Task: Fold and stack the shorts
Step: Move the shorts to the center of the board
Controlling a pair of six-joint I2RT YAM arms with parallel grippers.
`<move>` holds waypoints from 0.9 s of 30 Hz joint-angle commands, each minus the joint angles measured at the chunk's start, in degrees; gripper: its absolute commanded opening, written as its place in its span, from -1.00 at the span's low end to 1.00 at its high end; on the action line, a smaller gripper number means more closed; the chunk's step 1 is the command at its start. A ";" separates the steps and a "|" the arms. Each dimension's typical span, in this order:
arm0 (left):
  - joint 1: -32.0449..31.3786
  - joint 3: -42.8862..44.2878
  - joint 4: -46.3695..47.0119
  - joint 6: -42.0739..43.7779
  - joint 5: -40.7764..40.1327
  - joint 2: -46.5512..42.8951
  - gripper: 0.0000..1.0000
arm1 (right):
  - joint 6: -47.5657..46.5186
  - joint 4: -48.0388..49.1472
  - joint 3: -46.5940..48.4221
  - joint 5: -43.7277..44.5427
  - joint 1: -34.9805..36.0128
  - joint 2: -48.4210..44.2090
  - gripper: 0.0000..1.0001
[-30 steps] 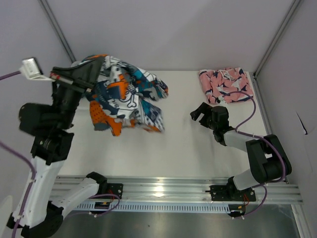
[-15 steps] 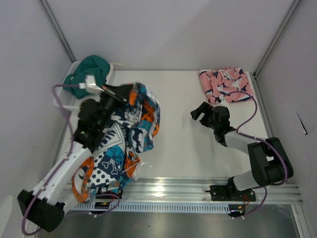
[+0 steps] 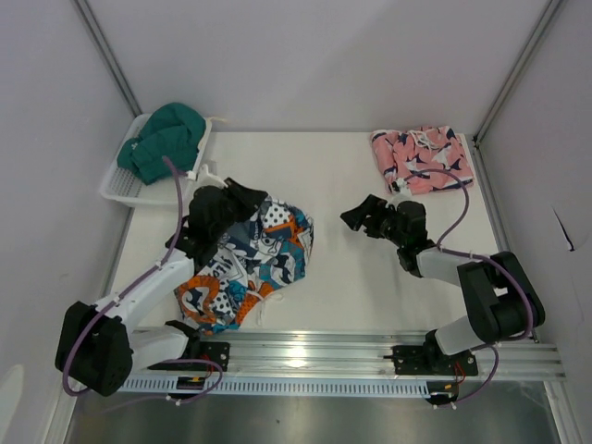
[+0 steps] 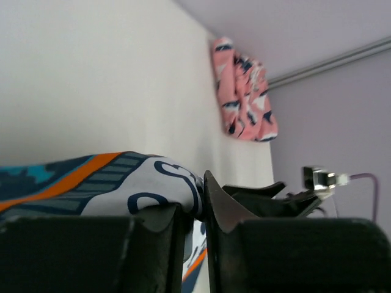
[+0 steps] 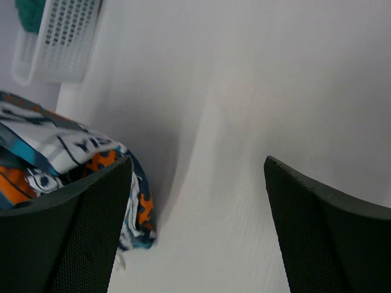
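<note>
Your teal, orange and navy patchwork shorts (image 3: 245, 268) lay crumpled on the left half of the table (image 3: 333, 176), long axis slanting from near-left to far-right. Your left gripper (image 4: 195, 194) met their far end, jaws narrow, cloth at the gap, grip unclear; your right gripper (image 5: 197, 163) hung wide and empty.

My overhead feed shows a white desk (image 3: 351, 287) enclosed by pale grey panels: back wall (image 3: 314, 65) at 12 o'clock, left wall (image 3: 46, 102) at 9 o'clock, right wall (image 3: 555, 157) at 3 o'clock. Aluminium posts (image 3: 106, 51) stand at 11 and 1 o'clock. An aluminium rail (image 3: 314, 356) spans 6 o'clock. A white mesh basket (image 3: 113, 188) sits at 10 o'clock. Lighting is even, with soft shadows.
</note>
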 commanded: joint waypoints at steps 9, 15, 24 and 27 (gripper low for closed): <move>3.82 1.87 -1.21 3.33 -4.06 -5.86 -0.75 | -1.67 9.16 6.37 -13.49 10.91 10.23 0.64; 5.05 1.43 -0.68 2.10 -2.13 -6.04 -0.77 | -4.20 13.91 6.28 -17.10 12.76 13.31 0.61; 5.40 0.37 -1.03 1.74 -1.34 -8.93 -0.78 | -8.42 8.48 14.09 -17.81 15.31 22.09 0.31; 5.66 1.07 -1.30 2.01 -0.89 -9.55 -0.78 | -10.10 5.83 15.86 -15.09 17.07 23.33 0.32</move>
